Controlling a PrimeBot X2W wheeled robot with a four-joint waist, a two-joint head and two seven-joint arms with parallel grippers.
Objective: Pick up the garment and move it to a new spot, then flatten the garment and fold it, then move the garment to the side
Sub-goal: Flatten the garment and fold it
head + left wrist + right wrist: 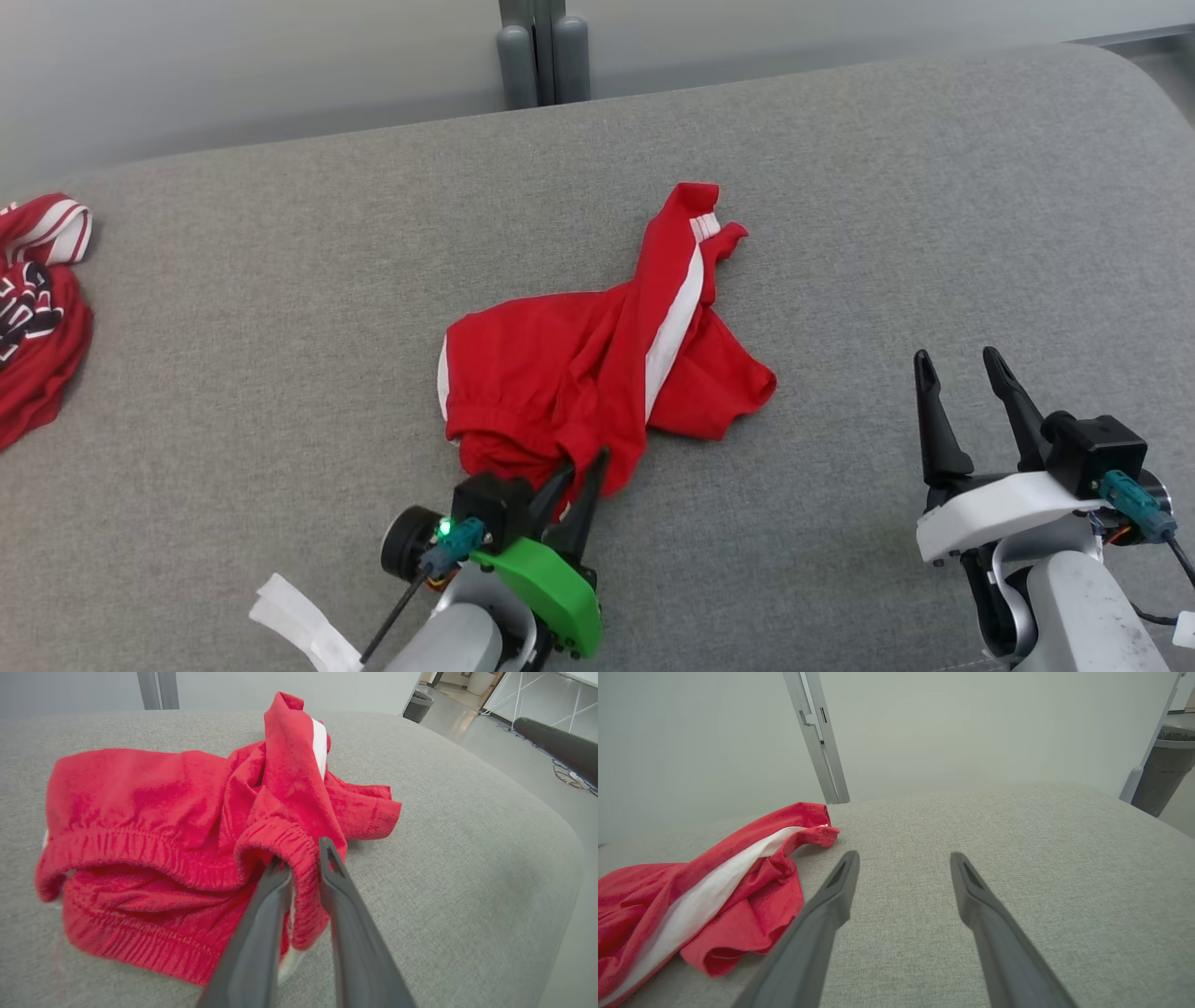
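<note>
Left wrist view: my left fingers (pixel 348 914) sit narrowed on a bunched fold of the elastic waistband (pixel 299 854) of the crumpled red cloth shorts with white side stripe (pixel 154 798), with cloth pinched between them. I should check that the whole fold is caught, then lift straight and slowly. My right fingers (pixel 817 914) stand wide apart, holding nothing, near the shorts, which lie mid-way across the grey fabric tabletop (pixel 1017 826).
</note>
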